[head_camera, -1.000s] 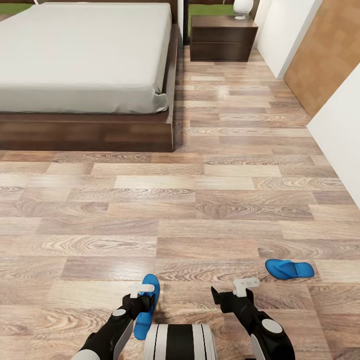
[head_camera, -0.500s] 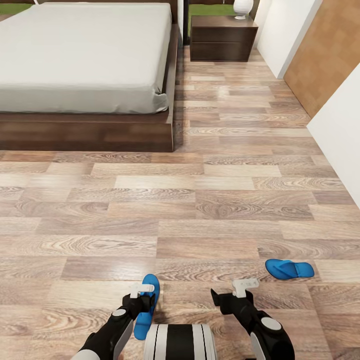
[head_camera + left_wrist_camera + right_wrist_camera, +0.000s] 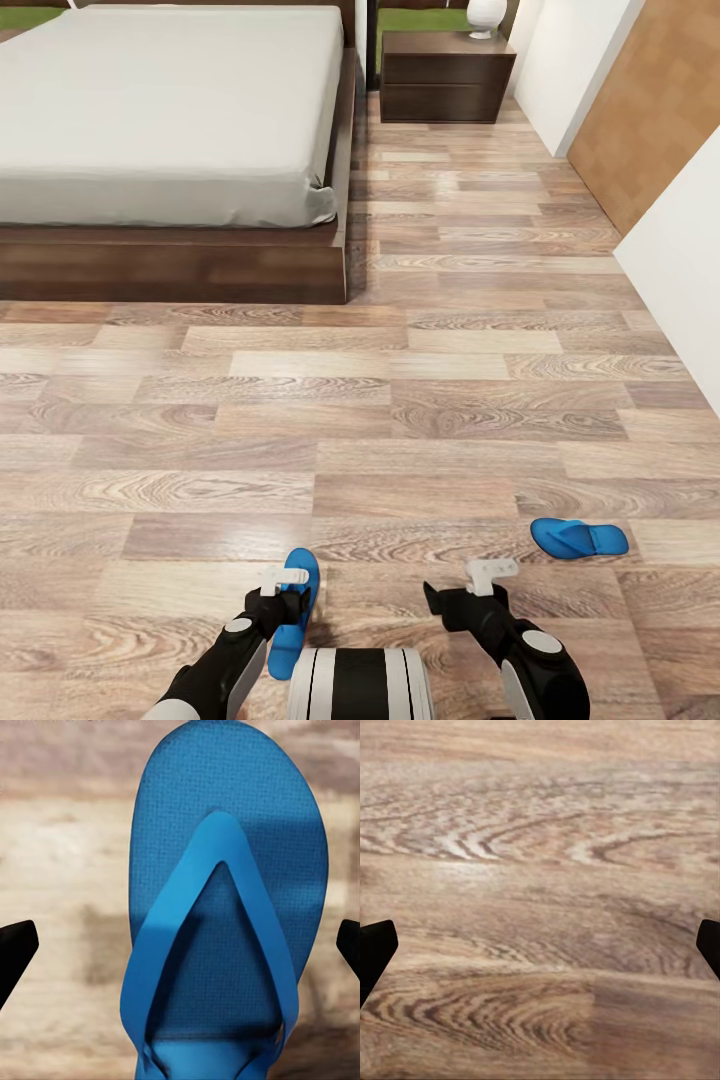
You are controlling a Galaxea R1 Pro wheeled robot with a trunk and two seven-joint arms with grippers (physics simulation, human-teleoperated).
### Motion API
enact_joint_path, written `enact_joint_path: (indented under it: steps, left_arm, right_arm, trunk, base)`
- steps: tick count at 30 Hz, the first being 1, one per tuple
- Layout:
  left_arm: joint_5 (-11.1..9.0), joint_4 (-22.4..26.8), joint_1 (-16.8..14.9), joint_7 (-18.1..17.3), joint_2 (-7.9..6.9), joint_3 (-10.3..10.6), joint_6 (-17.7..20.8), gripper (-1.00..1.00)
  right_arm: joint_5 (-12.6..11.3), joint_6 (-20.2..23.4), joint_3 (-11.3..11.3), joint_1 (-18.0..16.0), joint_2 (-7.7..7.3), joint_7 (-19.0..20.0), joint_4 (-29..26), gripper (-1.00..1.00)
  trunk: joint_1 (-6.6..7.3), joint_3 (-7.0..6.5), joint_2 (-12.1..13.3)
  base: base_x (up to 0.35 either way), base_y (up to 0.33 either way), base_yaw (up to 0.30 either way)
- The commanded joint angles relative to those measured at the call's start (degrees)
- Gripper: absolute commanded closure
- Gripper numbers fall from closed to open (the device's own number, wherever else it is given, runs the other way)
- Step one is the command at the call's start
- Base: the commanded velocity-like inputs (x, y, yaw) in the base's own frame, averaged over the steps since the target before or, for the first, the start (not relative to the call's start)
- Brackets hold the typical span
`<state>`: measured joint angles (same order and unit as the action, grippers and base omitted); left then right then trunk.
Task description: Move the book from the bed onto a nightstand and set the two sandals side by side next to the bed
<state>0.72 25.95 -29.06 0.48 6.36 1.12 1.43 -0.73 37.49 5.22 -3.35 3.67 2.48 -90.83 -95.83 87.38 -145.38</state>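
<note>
One blue sandal lies on the plank floor directly under my left gripper. In the left wrist view that sandal lies between the gripper's two dark fingertips, which stand wide apart, open, clear of its sides. The second sandal lies to the right of my right gripper, which is open over bare floor. The bed is far ahead on the left, with a nightstand beside it. The book is out of view.
A white rounded object stands on the nightstand. White walls and a wooden panel line the right side. Wide wood floor stretches between me and the bed's dark frame.
My right arm has shifted very slightly; the left gripper and both sandals stay where they were.
</note>
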Motion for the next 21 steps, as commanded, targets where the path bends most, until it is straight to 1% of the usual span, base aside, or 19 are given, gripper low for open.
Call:
enact_joint_path:
  steps: [1,3,9,13,21]
  left_arm:
    - [0.08,0.07,-0.01,0.05,-0.02,0.11,0.15,-1.00]
    - [0.08,0.07,0.01,0.05,-0.02,0.11,0.15,-1.00]
    - [0.08,0.07,0.01,0.05,-0.03,0.11,0.15,-1.00]
    - [0.08,0.07,-0.01,0.05,-0.03,0.11,0.15,-1.00]
    - [0.08,0.07,0.01,0.05,-0.03,0.11,0.15,-1.00]
  right_arm:
    - [-0.06,0.47,-0.13,-0.08,0.00,0.15,-0.08,-1.00]
    - [-0.06,0.61,-0.30,-0.13,-0.01,0.15,-0.07,-1.00]
    - [-0.11,1.22,-1.96,-0.30,-0.05,0.15,-0.11,-1.00]
    - [-0.13,1.46,-2.52,-0.41,-0.06,0.15,-0.12,-1.00]
    - [-0.14,1.63,-2.91,-0.48,-0.06,0.15,-0.13,-1.00]
  trunk:
    - [0.01,0.03,-0.01]
    - [0.01,0.03,-0.01]
    - [0.01,0.03,-0.01]
    - [0.01,0.03,-0.01]
    - [0.01,0.03,-0.01]
  base:
    - [0.000,0.000,0.000]
    - [0.000,0.000,0.000]
    - [0.000,0.000,0.000]
    - [0.000,0.000,0.000]
    - [0.000,0.000,0.000]
